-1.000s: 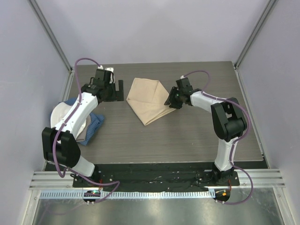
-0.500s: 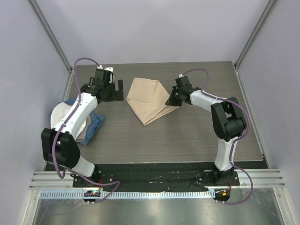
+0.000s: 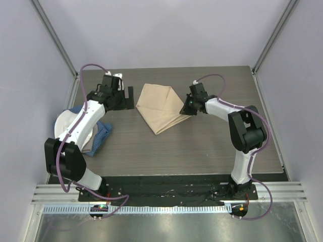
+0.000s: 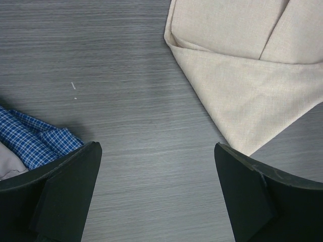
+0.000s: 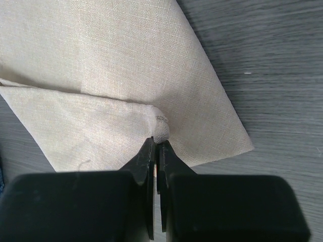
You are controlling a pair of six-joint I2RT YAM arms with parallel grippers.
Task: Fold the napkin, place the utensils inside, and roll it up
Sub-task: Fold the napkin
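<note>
One beige napkin (image 3: 159, 108) on dark grained table (image 3: 202, 146), pale walls (image 3: 166, 30).

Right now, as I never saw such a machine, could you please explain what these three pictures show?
These are two robot arms bolted side by side at the near edge of a dark table, each ending in a two-finger gripper. One picture looks down from above and behind them; the other two come from cameras on the wrists. On the table lie a folded beige napkin and, at the left, a blue checked cloth. The right gripper is shut, pinching a fold of the napkin. The left gripper is open and holds nothing.
</note>
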